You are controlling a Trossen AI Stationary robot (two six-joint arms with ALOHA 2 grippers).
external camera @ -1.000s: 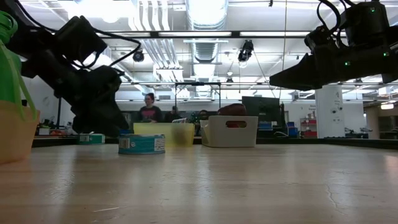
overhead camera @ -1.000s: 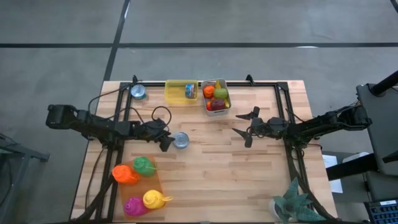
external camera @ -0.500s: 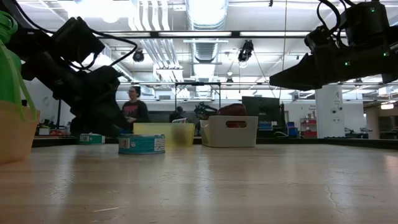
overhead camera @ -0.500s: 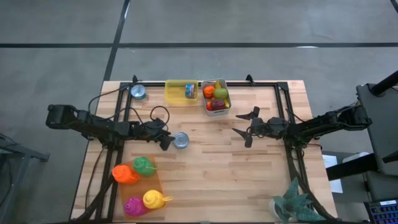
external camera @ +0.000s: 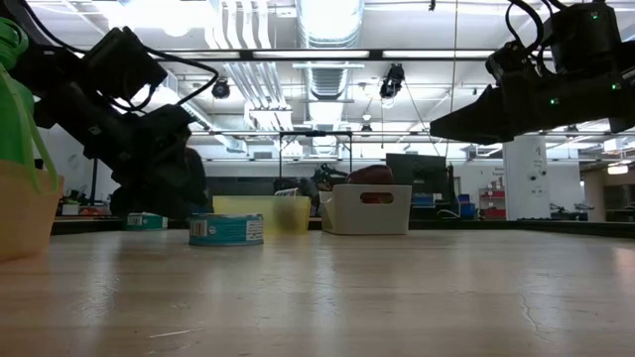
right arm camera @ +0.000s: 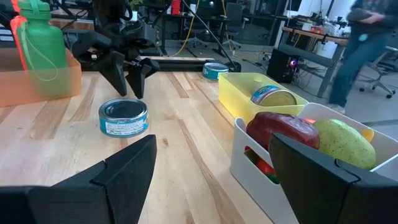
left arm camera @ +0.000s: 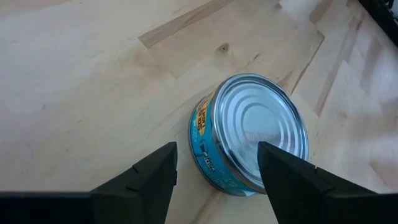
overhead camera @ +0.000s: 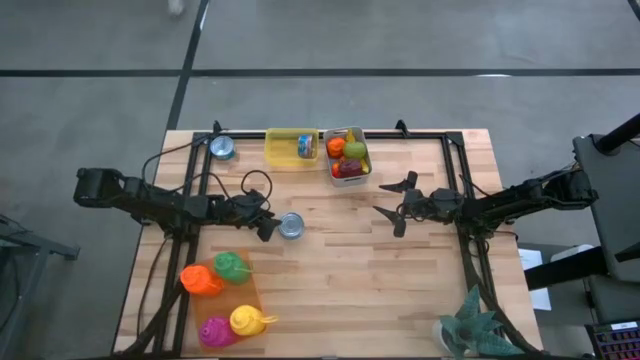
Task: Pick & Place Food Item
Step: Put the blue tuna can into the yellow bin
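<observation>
Your left gripper sits low over the wooden table with its jaws parted and nothing between them. The short round tin with the blue label and bare metal lid stands upright on the boards just ahead of the fingertips, outside the jaws, as your left wrist view shows: the tin lies beyond the two dark fingers, not between them. So you have not picked it up yet; judging by this, you are lined up for the grasp and need to slide forward until the tin sits between the jaws before closing.

Beyond the tin, away from the jaws, the shallow yellow plastic tray already holds one similar tin, so that looks like the place for this one. A third blue tin waits near the far table edge, to the left of the tray. The white bin of plastic fruit beside the tray looks full.

Your right gripper hovers above the boards well apart from the tin, jaws spread wide and empty, pointing toward the bin and tray.
</observation>
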